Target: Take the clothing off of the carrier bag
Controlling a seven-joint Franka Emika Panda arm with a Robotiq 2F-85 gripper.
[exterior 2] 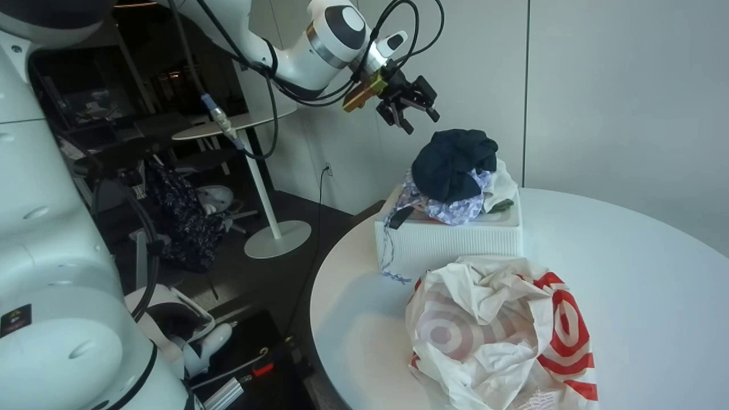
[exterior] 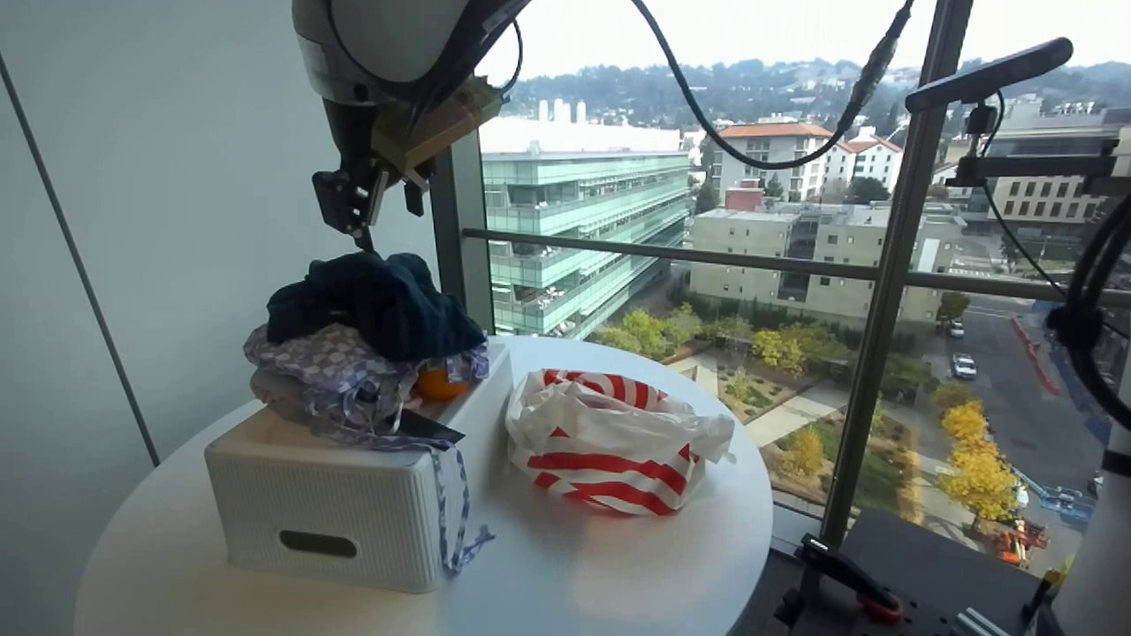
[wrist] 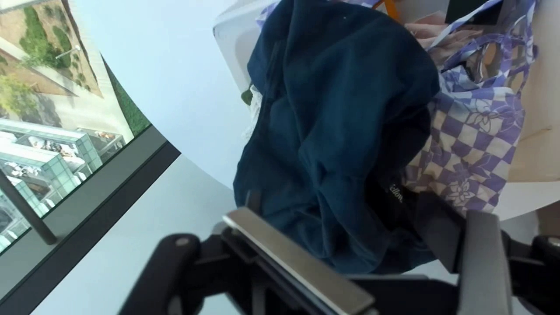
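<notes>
Clothing (exterior 2: 455,162), likely soft and light, is offering graspable top folds near the table (exterior 2: 626,285) edge; pincer (exterior 2: 421,121) is gaping.

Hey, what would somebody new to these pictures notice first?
Most likely the red-and-white carrier bag, bright on the round white table. Next, probably the dark blue garment bunched atop purple-checked cloth on the white box beside the bag. Then the open gripper, hanging higher than the garment and apart from it in an exterior view.
</notes>
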